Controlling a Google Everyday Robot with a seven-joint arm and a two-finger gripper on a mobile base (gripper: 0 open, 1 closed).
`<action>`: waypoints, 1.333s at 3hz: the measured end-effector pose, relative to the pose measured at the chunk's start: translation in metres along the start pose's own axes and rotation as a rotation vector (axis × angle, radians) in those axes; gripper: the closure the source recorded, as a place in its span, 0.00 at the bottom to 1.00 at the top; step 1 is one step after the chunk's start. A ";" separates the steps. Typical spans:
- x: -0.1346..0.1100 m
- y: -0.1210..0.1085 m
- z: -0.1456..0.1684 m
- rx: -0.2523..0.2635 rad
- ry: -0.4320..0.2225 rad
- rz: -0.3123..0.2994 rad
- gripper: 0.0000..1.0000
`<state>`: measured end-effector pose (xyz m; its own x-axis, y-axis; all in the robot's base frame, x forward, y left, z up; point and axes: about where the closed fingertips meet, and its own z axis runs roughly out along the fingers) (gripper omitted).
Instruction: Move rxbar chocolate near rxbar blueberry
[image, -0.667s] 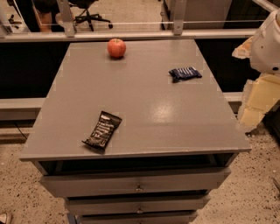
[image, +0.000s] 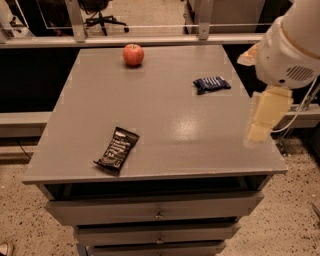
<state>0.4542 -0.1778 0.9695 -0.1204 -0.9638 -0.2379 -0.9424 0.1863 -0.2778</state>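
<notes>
While the gripper (image: 262, 120) hangs at the table (image: 175, 125) right edge, open, rxbar chocolate (image: 116, 149) lies well left, front edge, long axis diagonal.

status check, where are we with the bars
end effector by the table right edge, clear of both bars. rxbar chocolate front left, not gripped. rxbar blueberry back right. apple at back, off the path.

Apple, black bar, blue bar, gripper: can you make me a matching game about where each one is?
Things: 1 apple; 2 rxbar chocolate; 3 rxbar blueberry; 4 gripper.
Places: A front left of the table; B by the table's right edge; C far side, left of middle; D far right part.
Pairs: 1-C; 2-A; 3-D; 4-B.
</notes>
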 end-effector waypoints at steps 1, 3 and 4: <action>-0.059 0.000 0.034 -0.009 -0.091 -0.134 0.00; -0.160 0.029 0.079 -0.077 -0.242 -0.347 0.00; -0.160 0.029 0.079 -0.076 -0.241 -0.347 0.00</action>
<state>0.4707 -0.0031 0.9262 0.2763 -0.8927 -0.3559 -0.9355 -0.1650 -0.3123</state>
